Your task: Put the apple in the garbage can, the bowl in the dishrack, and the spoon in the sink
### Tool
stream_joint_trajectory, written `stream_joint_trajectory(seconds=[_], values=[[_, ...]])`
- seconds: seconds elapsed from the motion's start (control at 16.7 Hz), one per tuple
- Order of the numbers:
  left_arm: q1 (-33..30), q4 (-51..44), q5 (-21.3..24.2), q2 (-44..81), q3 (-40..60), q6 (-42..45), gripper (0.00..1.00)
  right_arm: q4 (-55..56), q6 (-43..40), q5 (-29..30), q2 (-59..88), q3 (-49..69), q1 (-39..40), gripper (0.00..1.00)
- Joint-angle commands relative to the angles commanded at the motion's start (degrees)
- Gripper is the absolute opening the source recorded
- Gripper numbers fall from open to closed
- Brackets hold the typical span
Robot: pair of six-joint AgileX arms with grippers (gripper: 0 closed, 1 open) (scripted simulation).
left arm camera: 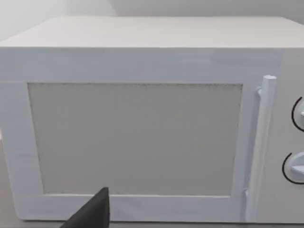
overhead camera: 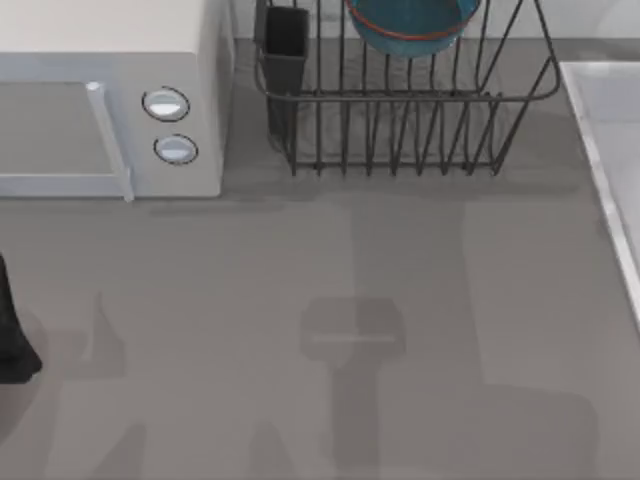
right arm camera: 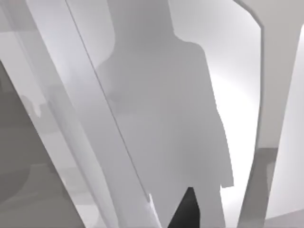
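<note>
Already the bowl [overhead camera: 411,27] sits in the dishrack [overhead camera: 400,110], so that step looks done. The right wrist view looks down into the sink [right arm camera: 156,118] (rim at the table's right edge), suggesting the spoon step is in hand. Whether either gripper is wide or holding anything, I cannot tell. My left arm sits parked facing the microwave [left arm camera: 142,133].

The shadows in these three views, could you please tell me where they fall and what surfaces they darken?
Top view: soft grey arm-shaped shadows lie across the bare table, and the dishrack holding the bowl casts a faint shade beneath it. Right wrist view: a broad arm-shaped shadow covers the pale sink floor, beside a bright patch. Left wrist view: the microwave front is evenly lit, without distinct shadows.
</note>
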Motion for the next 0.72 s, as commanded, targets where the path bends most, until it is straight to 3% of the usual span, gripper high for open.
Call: stream_joint_trajectory(seconds=[0.42, 0.72], values=[[0.0, 0.0, 0.0, 0.0, 0.0, 0.0, 1.0, -0.05, -0.03, -0.02, 0.88, 1.02, 0.2, 0.0], [0.0, 0.0, 0.0, 0.0, 0.0, 0.0, 1.0, 6.71, -0.06, 0.01, -2.58, -8.59, 0.07, 0.0]])
